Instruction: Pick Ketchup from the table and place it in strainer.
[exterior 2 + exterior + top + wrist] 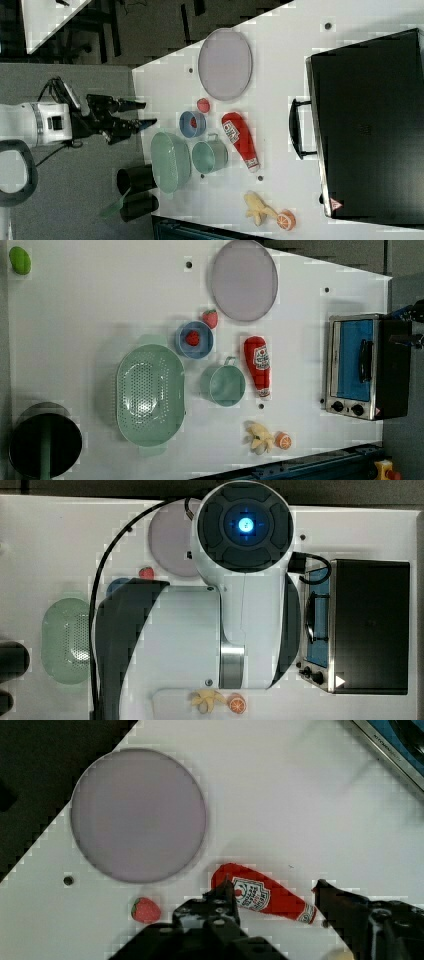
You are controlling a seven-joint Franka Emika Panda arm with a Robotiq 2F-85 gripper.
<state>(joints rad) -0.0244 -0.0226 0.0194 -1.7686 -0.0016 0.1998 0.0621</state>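
- Top view: my own arm covers the middle of the counter (60, 535), so the ketchup lies hidden under it. The strainer (66, 640) sits uncovered at the top view's left with its open mouth facing up, which suits a drop from above. A strawberry (146, 572) peeks out beside the grey plate (167, 542), and the toaster oven (367, 625) fills the top view's right side.
- Left view: the ketchup (258, 366) lies flat on its side, cap toward the banana (259, 436) and orange slice (283, 440). It lies just beside the teal cup (226, 385), apart from it, and the cup stands between the bottle and the strainer (150, 395). The blue bowl (194, 339) holds a strawberry and nearly touches the strainer's rim. I judge the clear strip between the bottle and the toaster oven (357, 367) to be my better side for approach.
- Right view: my end effector (142, 114) hangs well above the counter with its fingers parted and nothing between them. The ketchup (241, 140) rests untouched, so the pick is not yet begun. The carry to the strainer (170, 161) must pass over the teal cup (210, 156), so I would lift well first.
- Wrist view: the ketchup (262, 896) lies between my two spread fingers (220, 902), far beneath them. Bare counter surrounds it, with the grey plate (138, 815) and strawberry (146, 910) set apart, so a straight descent looks free.
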